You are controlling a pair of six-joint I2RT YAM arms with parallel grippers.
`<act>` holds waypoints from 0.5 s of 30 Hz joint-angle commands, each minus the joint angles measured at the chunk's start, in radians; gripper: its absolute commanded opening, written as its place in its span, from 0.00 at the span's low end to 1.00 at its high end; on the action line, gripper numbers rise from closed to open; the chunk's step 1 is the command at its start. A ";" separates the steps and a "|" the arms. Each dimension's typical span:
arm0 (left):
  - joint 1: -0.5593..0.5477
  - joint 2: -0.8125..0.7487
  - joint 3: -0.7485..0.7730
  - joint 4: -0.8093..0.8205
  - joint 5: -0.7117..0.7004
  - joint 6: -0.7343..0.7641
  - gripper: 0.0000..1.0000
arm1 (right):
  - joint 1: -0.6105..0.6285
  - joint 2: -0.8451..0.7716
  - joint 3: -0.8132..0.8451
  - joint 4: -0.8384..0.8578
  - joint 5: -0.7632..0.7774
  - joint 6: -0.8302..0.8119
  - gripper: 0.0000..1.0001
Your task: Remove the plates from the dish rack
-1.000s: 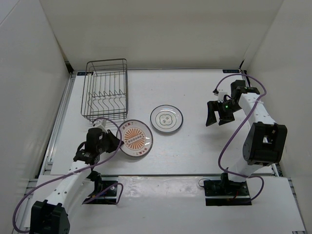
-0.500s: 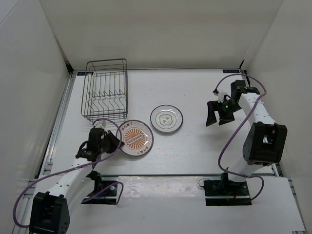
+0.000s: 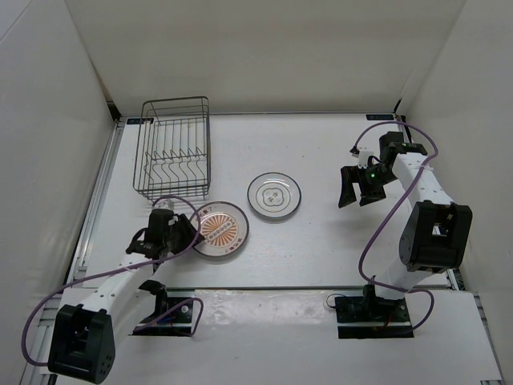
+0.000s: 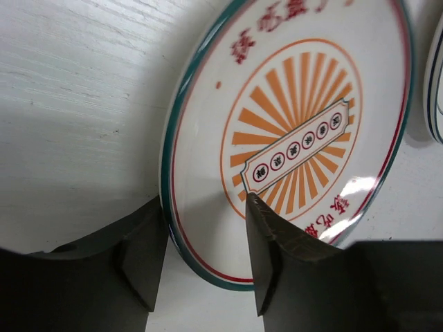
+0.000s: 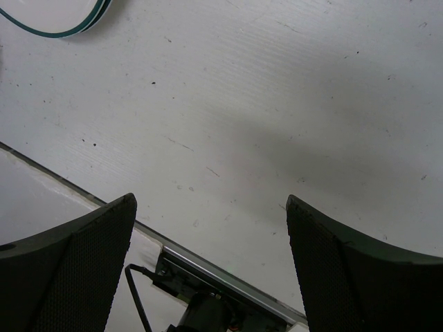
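Shows the orange plate [image 3: 224,230] lying flat and face up on the worktop [image 3: 321,241], just in front of the rack [image 3: 172,148] and close beside the white plate [image 3: 274,195], both out of the wire basket as required by the unloading. Hints, through a doubled rim at the edge of both wrist views, at another white plate stacked underneath; too little in frame to be sure. Catches the left gripper [image 4: 205,207] spread astride the orange plate's near rim, one finger outside the edge, the other over the glazed face, gaps visible on either side: a loose straddle by the look of it, not a pinch. Finds the right gripper [image 3: 353,200] well apart on the opposite side, opened wide on nothing, hovering over bare worktop, probably parked clear of the left arm's reach. Picks out glossy glazed ware with a green rim line, a red ring, an orange sunburst and a slanted band of characters; thin dark wire for the rack, with upright sides and a row of prongs; a matt, faintly grained white surface beneath; dark, wedge-shaped fingers [image 4: 266,256].
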 commanded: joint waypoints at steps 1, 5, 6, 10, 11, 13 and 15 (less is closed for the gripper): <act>0.003 0.054 -0.007 -0.169 -0.108 0.051 0.60 | -0.003 -0.004 0.015 -0.012 -0.008 -0.006 0.90; 0.003 0.055 0.028 -0.183 -0.121 0.062 0.69 | -0.003 -0.005 0.017 -0.009 -0.008 -0.002 0.90; 0.003 0.052 0.036 -0.190 -0.121 0.068 0.73 | -0.005 -0.004 0.018 -0.008 -0.008 -0.001 0.90; 0.004 0.051 0.092 -0.235 -0.154 0.090 0.82 | -0.003 -0.001 0.020 -0.006 -0.013 0.006 0.90; 0.003 0.046 0.097 -0.241 -0.161 0.103 0.83 | -0.003 -0.001 0.021 -0.006 -0.013 0.009 0.90; 0.004 0.043 0.126 -0.272 -0.176 0.113 0.84 | -0.003 -0.001 0.023 -0.003 -0.016 0.009 0.90; 0.003 0.029 0.140 -0.286 -0.184 0.125 0.85 | -0.002 0.005 0.033 -0.003 -0.010 0.011 0.90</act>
